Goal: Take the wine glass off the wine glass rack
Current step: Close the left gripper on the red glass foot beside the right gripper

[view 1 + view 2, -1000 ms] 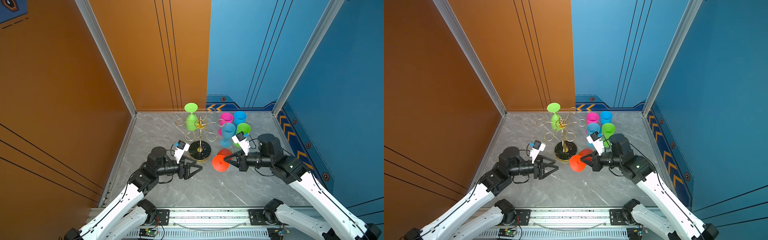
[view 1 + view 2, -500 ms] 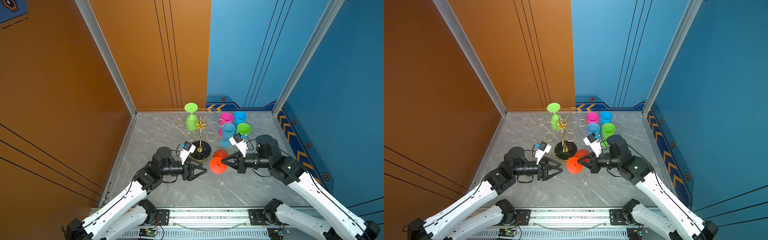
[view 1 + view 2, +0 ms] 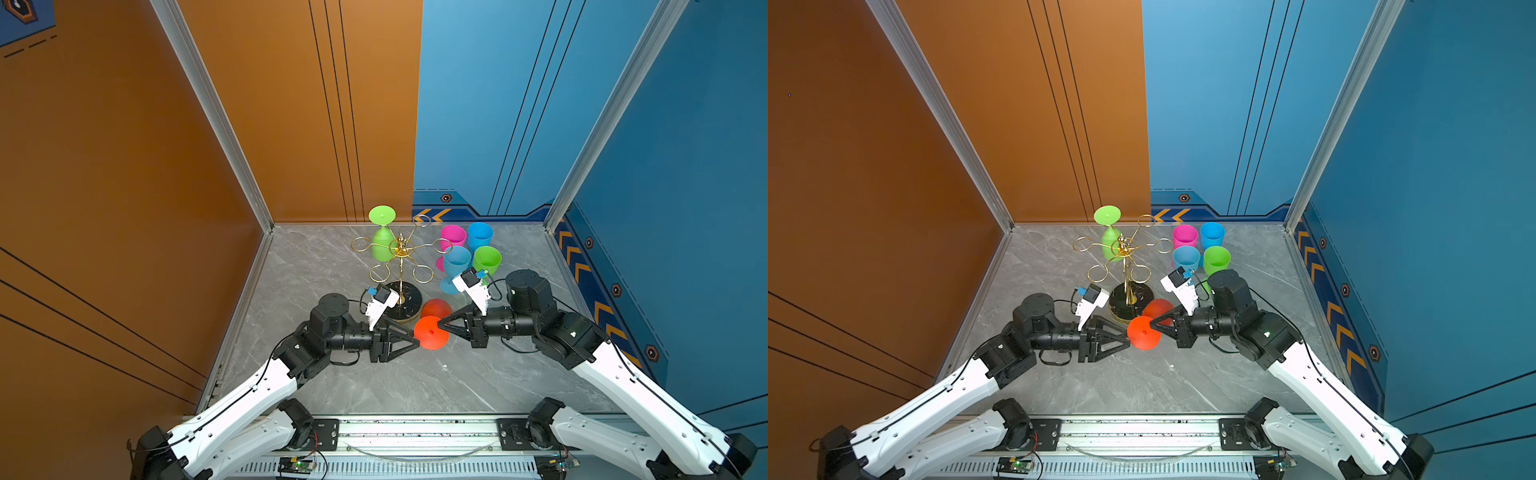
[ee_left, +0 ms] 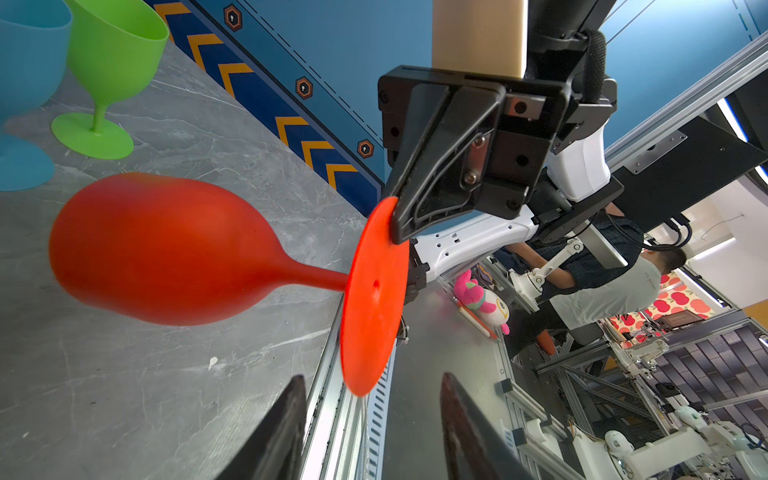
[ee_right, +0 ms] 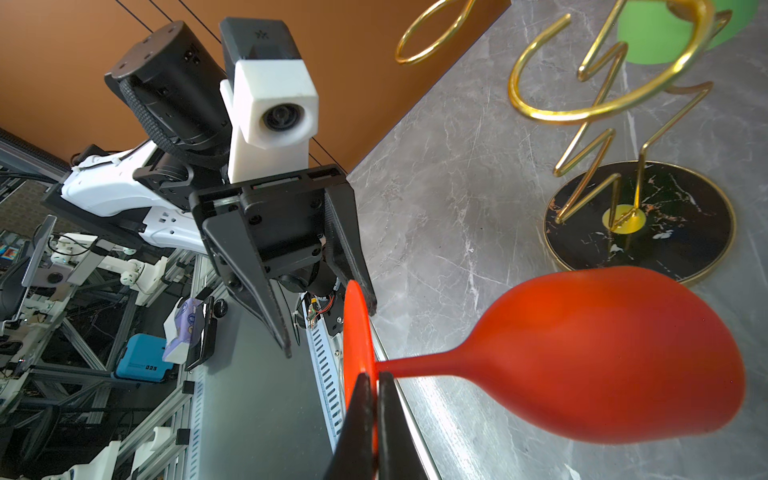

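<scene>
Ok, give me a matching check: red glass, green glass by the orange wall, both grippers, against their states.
1 red wine glass
2 green glass by orange wall
3 left gripper
4 right gripper

A hangs upside down on wine glass rack
B shut on the red foot
C open, straddling the red foot
D held sideways by its foot

Pairs: 1-D, 2-A, 3-C, 4-B

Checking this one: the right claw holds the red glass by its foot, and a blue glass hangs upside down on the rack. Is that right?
One detail is wrong: the glass hanging upside down on the rack is the green glass, not a blue one, as both top views show. The rest stands: the right claw holds the red glass by its foot.
</scene>
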